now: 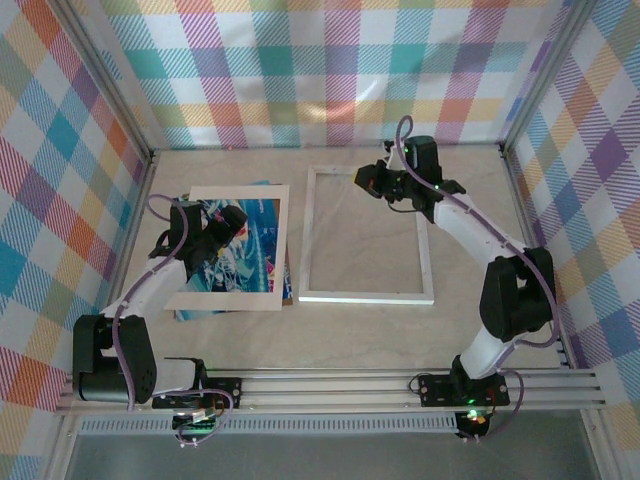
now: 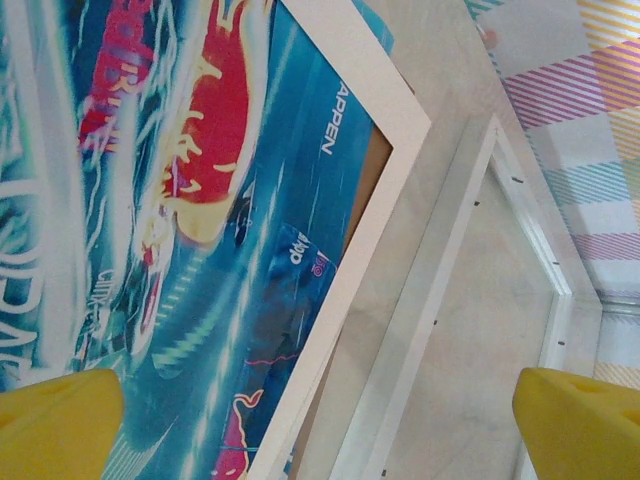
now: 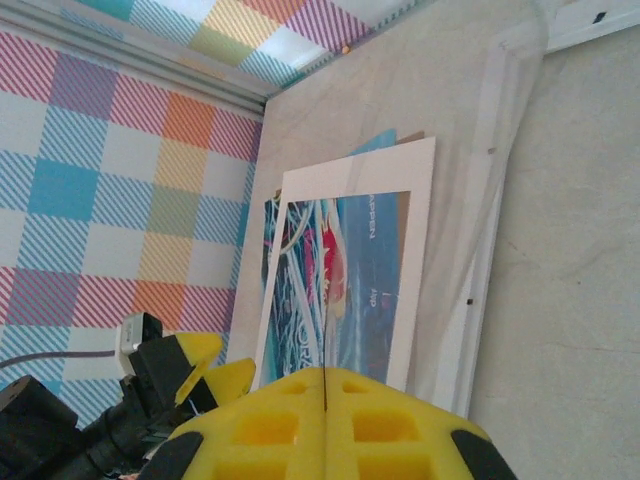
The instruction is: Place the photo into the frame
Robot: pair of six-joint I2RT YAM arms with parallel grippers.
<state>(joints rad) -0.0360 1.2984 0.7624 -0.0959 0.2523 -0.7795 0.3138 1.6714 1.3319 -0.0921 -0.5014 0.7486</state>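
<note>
The left gripper [image 1: 205, 237], jaws wide apart, is hovering over the photo [image 1: 248, 252]. The photo is lying under a windowed mat [image 1: 232, 298] whose edge is just beside the frame [image 1: 366, 297]. The right gripper [image 1: 372, 182], fingers pressed together, is sitting at the frame's far edge. The pale table [image 1: 350, 340] is offering room nearer the arms, with plaid walls [image 1: 60, 200] closing in the sides.

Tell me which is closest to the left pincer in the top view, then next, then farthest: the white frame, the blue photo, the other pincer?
1. The photo, right under the left pincer, on the left.
2. The frame, beside it, mid-table.
3. The right pincer, over the frame's far edge.
</note>
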